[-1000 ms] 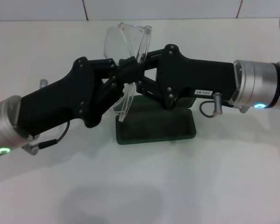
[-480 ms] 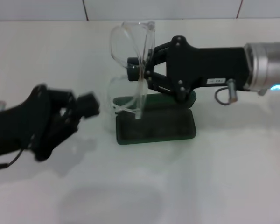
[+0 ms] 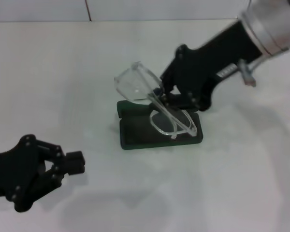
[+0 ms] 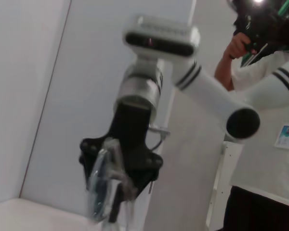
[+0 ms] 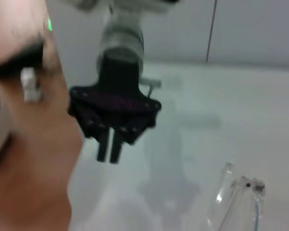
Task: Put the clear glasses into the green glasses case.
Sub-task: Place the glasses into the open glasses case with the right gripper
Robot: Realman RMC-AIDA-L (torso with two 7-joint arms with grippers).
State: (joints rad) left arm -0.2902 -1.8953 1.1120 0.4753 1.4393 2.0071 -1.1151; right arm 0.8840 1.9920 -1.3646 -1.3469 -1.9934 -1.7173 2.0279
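My right gripper [image 3: 158,92] is shut on the clear glasses [image 3: 135,82] at the bridge and holds them tilted, lens up and to the left. Their thin temple arms [image 3: 173,123] slant down across the green glasses case [image 3: 140,135], which lies on the table's middle. Whether the arms touch the case I cannot tell. In the left wrist view the right gripper [image 4: 111,192] shows from afar with the glasses [image 4: 102,185] in it. My left gripper [image 3: 76,162] is up above the table at the front left, away from the case, shut and empty; it also shows in the right wrist view [image 5: 109,151].
A white table [image 3: 232,183] runs to a white tiled wall at the back. A person [image 4: 265,120] with a camera stands behind the robot in the left wrist view.
The left gripper drew back from the glasses to the front left. The right gripper swung the glasses from upright down over the case.
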